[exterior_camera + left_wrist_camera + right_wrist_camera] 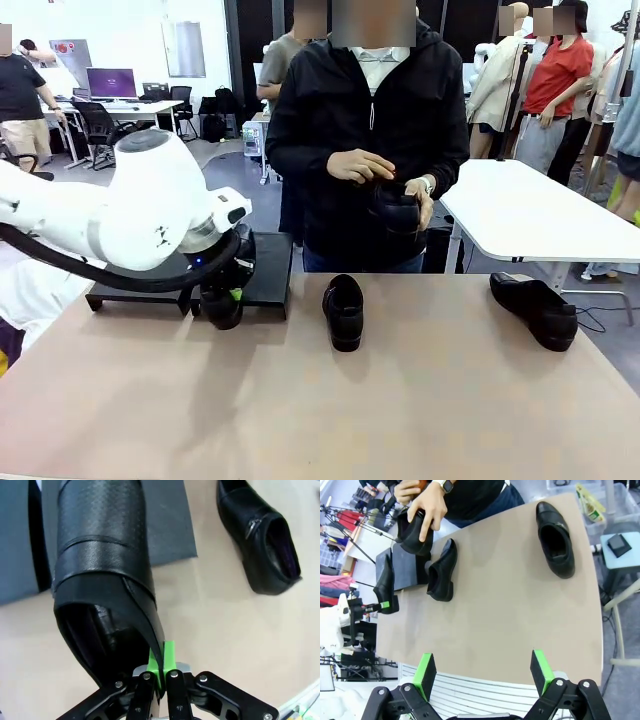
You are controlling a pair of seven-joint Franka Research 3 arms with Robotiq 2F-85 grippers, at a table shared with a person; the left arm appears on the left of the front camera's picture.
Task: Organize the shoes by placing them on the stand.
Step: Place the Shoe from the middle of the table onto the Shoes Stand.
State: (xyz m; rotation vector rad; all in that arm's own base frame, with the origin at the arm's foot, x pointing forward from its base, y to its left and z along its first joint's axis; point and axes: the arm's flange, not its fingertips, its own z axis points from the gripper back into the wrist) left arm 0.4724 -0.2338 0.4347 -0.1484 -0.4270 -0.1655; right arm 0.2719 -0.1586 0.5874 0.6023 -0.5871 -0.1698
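My left gripper is shut on the heel rim of a black shoe. The shoe hangs at the front edge of the black stand, toe over the platform. In the left wrist view the green pads pinch the shoe's collar. A second shoe lies mid-table and a third at the far right. The person's hands hold the fourth shoe above the table's far edge. My right gripper is open, high above the near table edge, with nothing between its fingers.
The stand's second platform sits left of the first, partly behind my left arm. A white table stands behind at the right. Beside the brown table's right end are a small stool and a plastic bin.
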